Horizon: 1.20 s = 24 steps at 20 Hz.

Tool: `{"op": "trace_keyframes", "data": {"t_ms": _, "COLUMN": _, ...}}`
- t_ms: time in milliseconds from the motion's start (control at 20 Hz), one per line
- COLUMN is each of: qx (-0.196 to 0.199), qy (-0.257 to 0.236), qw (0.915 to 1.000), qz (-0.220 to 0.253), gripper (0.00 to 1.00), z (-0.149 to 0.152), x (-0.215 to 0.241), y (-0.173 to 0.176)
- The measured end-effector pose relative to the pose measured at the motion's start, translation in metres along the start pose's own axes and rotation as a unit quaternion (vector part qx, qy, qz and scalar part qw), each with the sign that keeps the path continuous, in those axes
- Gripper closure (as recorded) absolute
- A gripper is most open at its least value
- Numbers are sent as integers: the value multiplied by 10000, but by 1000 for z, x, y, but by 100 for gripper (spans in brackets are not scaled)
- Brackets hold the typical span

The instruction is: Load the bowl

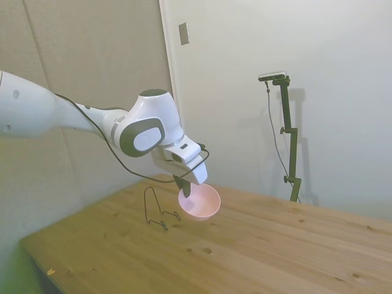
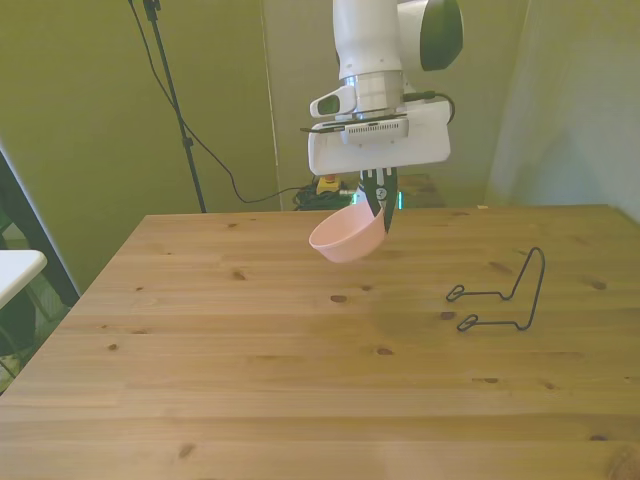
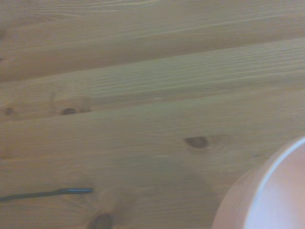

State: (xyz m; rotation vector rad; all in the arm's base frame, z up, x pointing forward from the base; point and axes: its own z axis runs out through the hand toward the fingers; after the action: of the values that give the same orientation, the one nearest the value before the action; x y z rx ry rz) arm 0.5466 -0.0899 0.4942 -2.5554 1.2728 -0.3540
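Hanging tilted above the table, small smooth pale pink bowl, rim clamped in the gripper.

The wrist view cuts off most of the bowl and all but a rack wire tip.

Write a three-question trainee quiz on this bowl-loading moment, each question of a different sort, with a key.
1. True or false: the bowl rests flat on the table.
2. In the front view, the wire rack stands on which side of the bowl? A) the front view's left B) the front view's right C) directly under it
3. Fill in: the gripper pinches the bowl by its ____.

Key
1. False: it hangs tilted above the wood.
2. B
3. Rim
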Motion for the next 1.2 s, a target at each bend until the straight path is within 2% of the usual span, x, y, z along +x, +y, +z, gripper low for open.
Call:
{"op": "trace_keyframes", "data": {"t_ms": 200, "qx": 582, "qy": -349, "qw": 9974, "qz": -226, "gripper": 100, "z": 20, "x": -20, "y": -17}}
{"op": "trace_keyframes", "data": {"t_ms": 500, "qx": 1219, "qy": -781, "qw": 9880, "qz": -547, "gripper": 100, "z": 37, "x": -66, "y": -51}}
{"op": "trace_keyframes", "data": {"t_ms": 750, "qx": 1435, "qy": -966, "qw": 9834, "qz": -556, "gripper": 100, "z": 42, "x": -78, "y": -60}}
{"op": "trace_keyframes", "data": {"t_ms": 1000, "qx": 1799, "qy": -1250, "qw": 9736, "qz": -637, "gripper": 100, "z": 71, "x": -81, "y": -58}}
{"op": "trace_keyframes", "data": {"t_ms": 1200, "qx": 2114, "qy": -1445, "qw": 9642, "qz": -694, "gripper": 100, "z": 81, "x": -95, "y": -66}}
